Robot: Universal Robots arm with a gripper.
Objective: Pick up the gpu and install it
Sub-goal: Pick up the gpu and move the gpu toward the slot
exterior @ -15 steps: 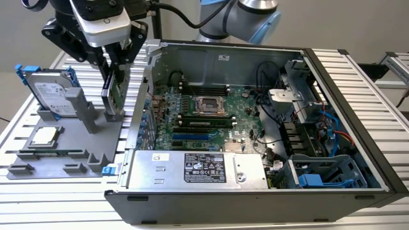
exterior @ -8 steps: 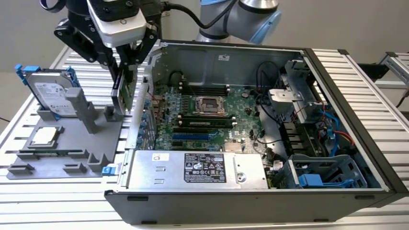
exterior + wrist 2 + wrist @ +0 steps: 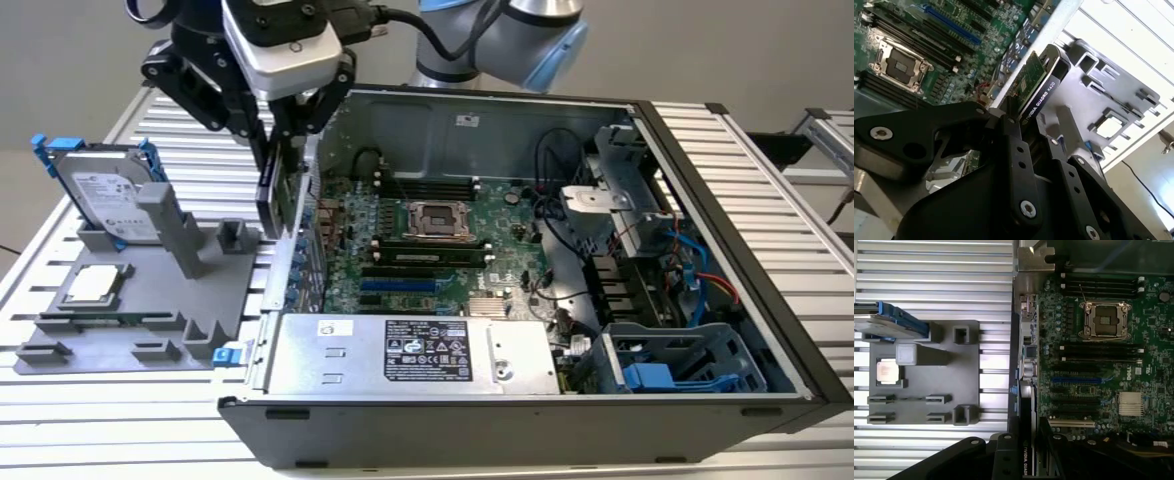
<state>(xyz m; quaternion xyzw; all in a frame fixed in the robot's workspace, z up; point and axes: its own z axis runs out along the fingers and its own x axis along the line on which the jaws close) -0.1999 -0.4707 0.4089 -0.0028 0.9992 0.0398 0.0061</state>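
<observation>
Clamping the gpu [image 3: 278,195] in the gripper [image 3: 280,128] and hanging it upright over the case [image 3: 507,430] wall, likely aiming its contact edge down at slots [image 3: 398,284] inside the case.

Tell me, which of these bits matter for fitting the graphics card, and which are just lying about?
Part of the job: the gpu, clamped in the tool; the motherboard; the open computer case.
Just lying about: the hard drive in its blue frame; the processor chip; the grey holder under them.
</observation>
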